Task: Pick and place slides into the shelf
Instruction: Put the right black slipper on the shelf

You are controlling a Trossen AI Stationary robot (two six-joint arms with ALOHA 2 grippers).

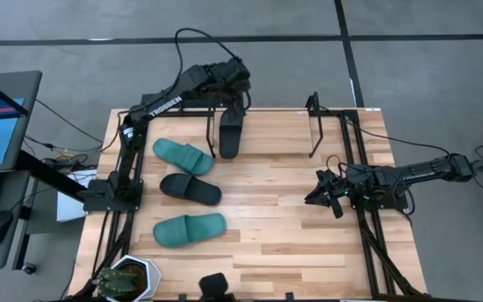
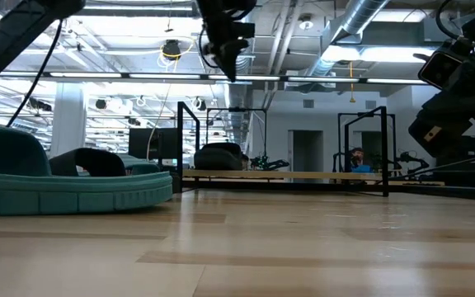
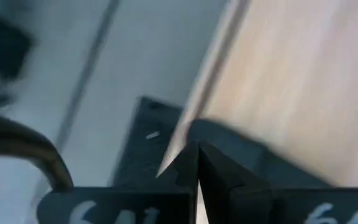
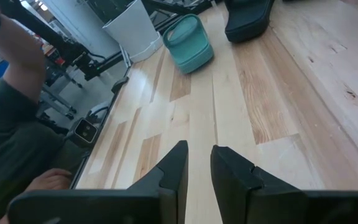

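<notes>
Plant pot (image 1: pixel 129 279) sat at the bench's (image 1: pixel 292 252) near left corner. In the right wrist view you could also see a person's sleeve (image 4: pixel 5 118) and hand (image 4: pixel 47 180) just off that edge.

Next out lay the front teal slide (image 1: pixel 189 229), flat on the wood, and it filled the left of the low view (image 2: pixel 56 188). Beyond it lay the loose black slide (image 1: pixel 189 188), and then the far teal slide (image 1: pixel 183 156). The three formed a rough column on the left half, each apart from the next.

Level with the loose black slide but well across on the right half, your right end effector (image 1: pixel 321 195) hovered low over bare wood. Its fingers (image 4: pixel 173 171) stood a narrow gap apart with nothing between them, and they pointed toward the slides.

At the far edge stood the shelf (image 1: pixel 313 126), with its two upright posts and thin black rods. The fourth slide, the shelved black slide (image 1: pixel 230 132), lay at the shelf's left end, just beside the left post, and showed as a dark hump in the low view (image 2: pixel 218 155).

Your left end effector (image 1: pixel 237 102) hung above that slide's far end, raised well clear of it in the low view (image 2: pixel 230 66). Its fingers (image 3: pixel 182 171) were pressed together and gripped nothing.
</notes>
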